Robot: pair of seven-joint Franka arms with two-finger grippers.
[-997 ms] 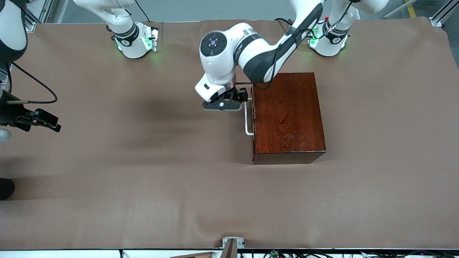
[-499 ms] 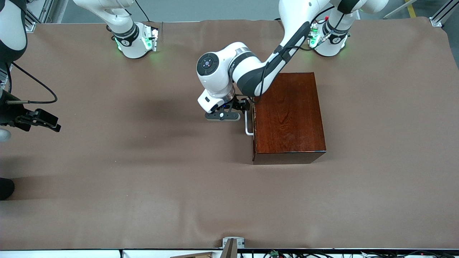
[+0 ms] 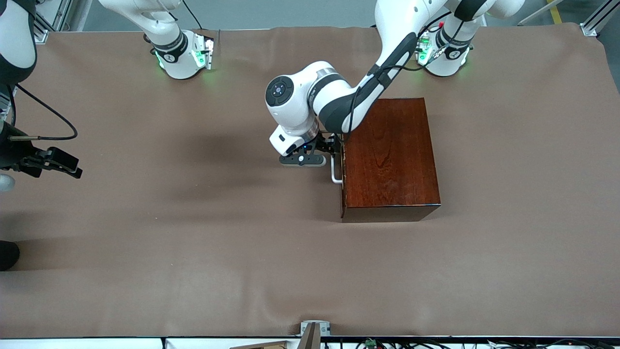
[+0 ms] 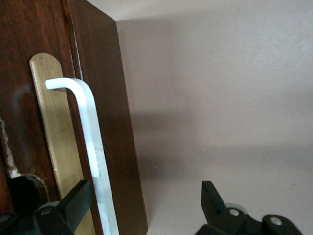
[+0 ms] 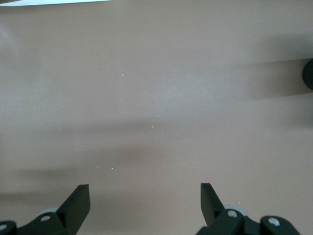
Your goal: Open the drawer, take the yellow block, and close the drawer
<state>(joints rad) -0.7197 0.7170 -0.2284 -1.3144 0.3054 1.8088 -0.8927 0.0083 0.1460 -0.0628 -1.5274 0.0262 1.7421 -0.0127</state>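
Note:
The glossy mahogany box (image 3: 390,154) stands on the table with the drawer shut. Its white bar handle (image 3: 334,172) faces the right arm's end of the table. In the left wrist view the handle (image 4: 91,128) runs over a brass plate (image 4: 51,122) on the dark drawer front. My left gripper (image 3: 334,147) is open in front of the drawer. Its fingers (image 4: 73,203) straddle the handle bar without clamping it, and the gripper's midpoint (image 4: 144,200) lies beside the bar. My right gripper (image 3: 57,161) waits open and empty over the right arm's end of the table (image 5: 145,200). The yellow block is hidden.
A brown cloth (image 3: 193,232) covers the table. A small bracket (image 3: 314,329) sits at the table edge nearest the camera. The right wrist view shows mostly bare cloth (image 5: 156,98).
My left gripper has come down along the drawer front toward the middle of the handle. The drawer stays shut. The right arm has not moved.

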